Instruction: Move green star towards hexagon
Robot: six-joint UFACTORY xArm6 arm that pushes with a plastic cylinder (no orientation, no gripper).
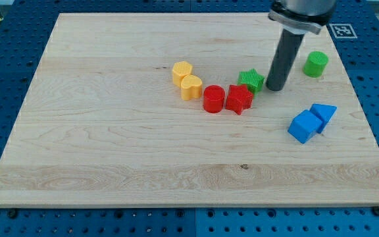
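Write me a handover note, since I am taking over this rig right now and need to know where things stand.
Tip: my tip rests on the board just to the view's right of the green star, close against it.
Blocks: the green star lies beside the red star; the red cylinder is next to that. The yellow hexagon lies further to the view's left, touching the yellow heart.
Done: the tip is lined up behind the star.
Left: the star is not yet at the hexagon; probably push it toward the view's left, passing above the red blocks.
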